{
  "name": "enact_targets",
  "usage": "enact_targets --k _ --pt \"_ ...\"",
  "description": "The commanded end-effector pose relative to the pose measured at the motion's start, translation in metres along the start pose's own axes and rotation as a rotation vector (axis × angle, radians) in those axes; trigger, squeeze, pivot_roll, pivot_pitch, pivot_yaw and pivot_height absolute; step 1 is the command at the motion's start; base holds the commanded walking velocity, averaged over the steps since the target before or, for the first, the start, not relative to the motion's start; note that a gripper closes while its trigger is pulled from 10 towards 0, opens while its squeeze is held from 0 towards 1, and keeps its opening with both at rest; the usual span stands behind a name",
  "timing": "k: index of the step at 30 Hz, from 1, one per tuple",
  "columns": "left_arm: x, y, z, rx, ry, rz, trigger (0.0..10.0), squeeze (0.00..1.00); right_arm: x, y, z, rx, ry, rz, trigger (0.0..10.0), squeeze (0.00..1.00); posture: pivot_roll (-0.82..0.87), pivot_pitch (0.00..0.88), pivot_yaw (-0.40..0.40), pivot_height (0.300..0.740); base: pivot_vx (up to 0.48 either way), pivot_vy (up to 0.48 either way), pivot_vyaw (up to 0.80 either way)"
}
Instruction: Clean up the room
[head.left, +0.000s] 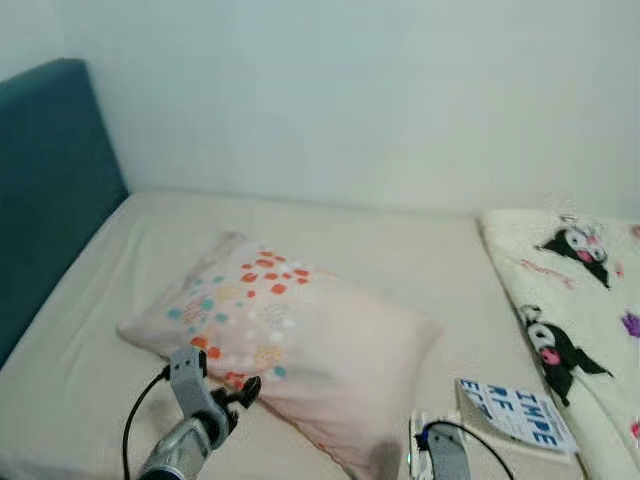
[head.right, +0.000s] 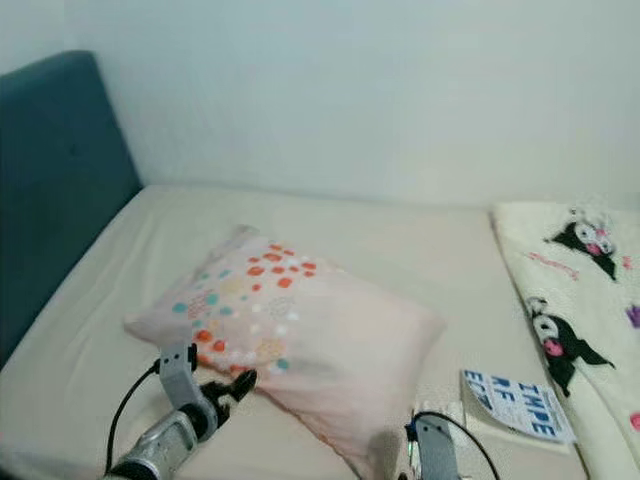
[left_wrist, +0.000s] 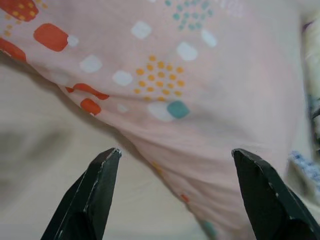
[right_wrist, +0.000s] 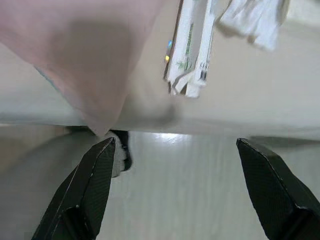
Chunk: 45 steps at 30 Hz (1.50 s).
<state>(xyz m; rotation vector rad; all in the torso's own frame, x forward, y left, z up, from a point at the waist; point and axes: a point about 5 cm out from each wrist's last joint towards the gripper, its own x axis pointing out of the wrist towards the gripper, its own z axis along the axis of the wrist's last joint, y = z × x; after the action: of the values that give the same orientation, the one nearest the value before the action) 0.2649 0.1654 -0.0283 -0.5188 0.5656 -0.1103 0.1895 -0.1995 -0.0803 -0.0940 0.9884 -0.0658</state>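
Reaching toward the pale pink pillow with coloured dots (head.left: 290, 340), the left gripper (head.left: 238, 392) hangs just beside its near long side, fingers apart. This pillow lies across the middle of the beige bed (head.left: 400, 250), long axis slanting from the headboard side down to the front edge. The right gripper (right_wrist: 175, 200), also spread, is above and just in front of that front edge, near the pillow's lower corner.
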Motion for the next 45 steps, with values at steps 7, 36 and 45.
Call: enact_targets --k 7,36,45 --pt "-0.019 0.029 -0.028 -0.031 0.106 0.174 10.0 0.00 0.000 -0.002 -0.001 -0.008 0.009 -0.012 10.0 0.00 -0.08 0.026 -0.005 0.740 0.000 0.000 -0.78" --pt "-0.001 0.024 0.027 -0.305 -0.133 0.399 10.0 0.00 0.000 -0.007 0.091 0.191 -0.292 0.036 10.0 0.00 -0.14 0.054 -0.002 0.690 0.000 0.000 -0.30" --pt "-0.003 0.027 0.013 -0.374 -0.071 0.447 10.0 0.00 -0.004 -0.013 0.111 0.228 -0.375 0.047 10.0 0.00 -0.18 0.081 0.000 0.665 0.000 0.000 0.00"
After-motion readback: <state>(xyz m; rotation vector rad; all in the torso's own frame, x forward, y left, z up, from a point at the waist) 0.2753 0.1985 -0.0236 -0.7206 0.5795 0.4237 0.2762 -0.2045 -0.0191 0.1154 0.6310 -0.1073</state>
